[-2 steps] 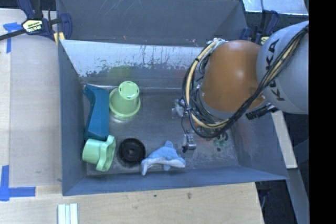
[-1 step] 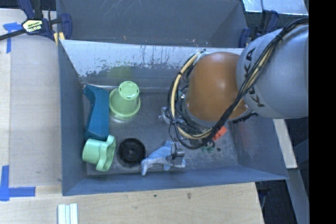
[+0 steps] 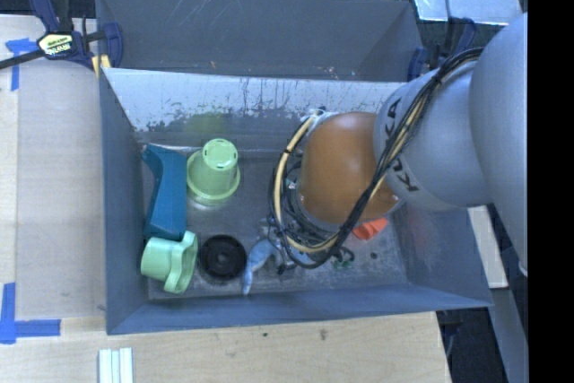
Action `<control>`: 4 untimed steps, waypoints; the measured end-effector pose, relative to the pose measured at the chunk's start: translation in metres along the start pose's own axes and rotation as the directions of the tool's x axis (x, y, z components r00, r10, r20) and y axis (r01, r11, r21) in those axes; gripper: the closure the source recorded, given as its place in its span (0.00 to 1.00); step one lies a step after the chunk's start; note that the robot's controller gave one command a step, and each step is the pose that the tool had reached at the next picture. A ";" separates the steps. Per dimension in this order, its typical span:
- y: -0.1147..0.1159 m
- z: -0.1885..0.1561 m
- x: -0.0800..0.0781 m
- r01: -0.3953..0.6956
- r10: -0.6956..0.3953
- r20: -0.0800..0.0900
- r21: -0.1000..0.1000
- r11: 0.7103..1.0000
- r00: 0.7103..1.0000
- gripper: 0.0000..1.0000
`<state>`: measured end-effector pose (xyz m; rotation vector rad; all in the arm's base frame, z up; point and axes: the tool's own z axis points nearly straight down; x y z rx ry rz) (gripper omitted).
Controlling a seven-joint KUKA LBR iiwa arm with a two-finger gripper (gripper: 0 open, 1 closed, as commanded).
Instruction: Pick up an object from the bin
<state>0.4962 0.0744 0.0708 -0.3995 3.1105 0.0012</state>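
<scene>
In the bin's [image 3: 121, 220] left half lie a teal block [image 3: 166, 193], a green cup [image 3: 213, 169], a pale green piece [image 3: 170, 262] and a black disc [image 3: 221, 256], and an orange piece [image 3: 368, 229] peeks from under the arm [image 3: 448, 148]. A small blue-grey piece [image 3: 256, 263] lies at the front middle, just beside the gripper [image 3: 280, 254] on the disc's side; whether the gripper is wide or narrow cannot be told. The arm reaches in from the view's right, its orange cover [image 3: 336, 166] and cables bent down over the floor.

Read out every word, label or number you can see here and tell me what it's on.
"KUKA": dark letters on the robot's grey arm, partly crossed by cables.
No readable text on the light green plastic cup, the black round cap or the grey metal bin.
</scene>
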 end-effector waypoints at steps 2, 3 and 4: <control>-0.005 -0.095 0.002 0.064 -0.064 0.002 0.000 0.998 0.998 1.00; -0.005 -0.095 0.002 0.064 -0.064 0.002 0.000 0.998 0.998 1.00; -0.006 -0.210 -0.003 0.074 -0.074 0.006 0.000 0.997 0.997 1.00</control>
